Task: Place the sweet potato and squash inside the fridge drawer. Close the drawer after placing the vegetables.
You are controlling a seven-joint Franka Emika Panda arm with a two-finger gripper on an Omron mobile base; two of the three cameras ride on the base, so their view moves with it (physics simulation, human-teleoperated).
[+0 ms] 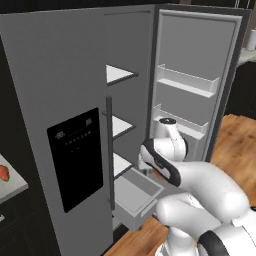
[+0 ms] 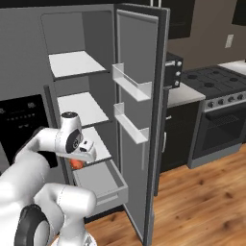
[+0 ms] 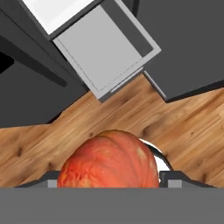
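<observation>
Fridge drawer [image 3: 103, 50] is pulled out at the bottom of the fridge, open-topped, pale grey, and as far as the hand view shows there's nothing in it yet. So neither veg is stowed, by the look of it.

The gripper [image 3: 109, 186] has an orange, ribbed, roundish veg, the squash [image 3: 109, 164] I'd say, sitting right betw. its tips. Jaws look closed in on it from both sides, spread about as wide as the squash itself; the contact points are hidden under the bulge, so I judge it's held rather than see it outright. From the right base view a bit of orange [image 2: 77, 164] shows under the hand [image 2: 85, 150], up above the drawer's near-left corner, just in front of the lowest inner shelf. In the left base view the same orange [image 1: 156, 173] peeks out by the wrist, above the drawer [image 1: 132, 197].

In the hand view the squash is over wood floor [image 3: 131, 113], w/ the drawer ahead of it, not yet directly below.

Something red-orange lies on the desk [image 1: 12, 187] at far left; poss. the sweet potato [image 1: 3, 173], too cropped to be sure.

Progress, my guess: early. Squash lifted and brought near, not dropped in. Left: get it over the bin, release, fetch the sweet potato, put it in, push the drawer shut.
</observation>
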